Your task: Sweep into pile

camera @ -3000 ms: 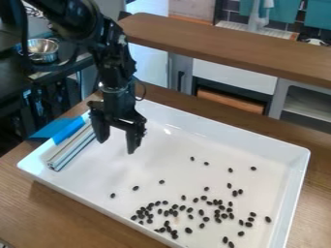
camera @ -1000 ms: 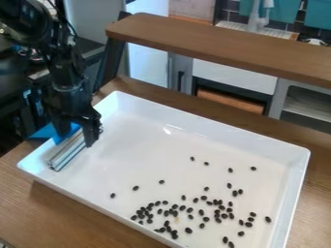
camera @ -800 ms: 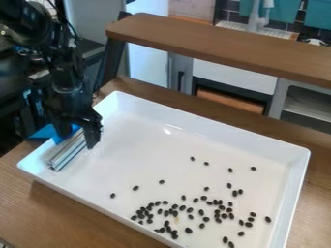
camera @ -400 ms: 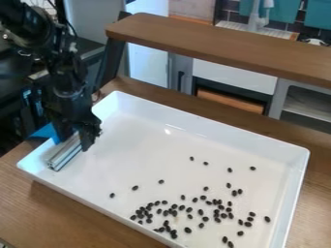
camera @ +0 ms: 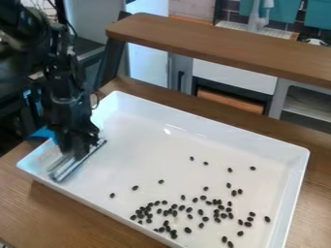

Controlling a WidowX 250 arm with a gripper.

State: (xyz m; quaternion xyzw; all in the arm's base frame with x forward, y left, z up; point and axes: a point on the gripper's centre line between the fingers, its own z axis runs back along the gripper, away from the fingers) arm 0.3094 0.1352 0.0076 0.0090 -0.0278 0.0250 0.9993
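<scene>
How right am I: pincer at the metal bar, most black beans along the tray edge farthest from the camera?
Wrong edge: the camera view shows most black beans toward the tray's near edge; the pincer is at the metal bar.

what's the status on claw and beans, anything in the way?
Claw down at the silver bar. Dark beans scattered, unpiled. Tray's raised rim close by the bar's near end, possible snag.

Room background
Long brown wooden counter above grey-framed white cabinet; teal cloth hangs by dark wall tiles.
</scene>
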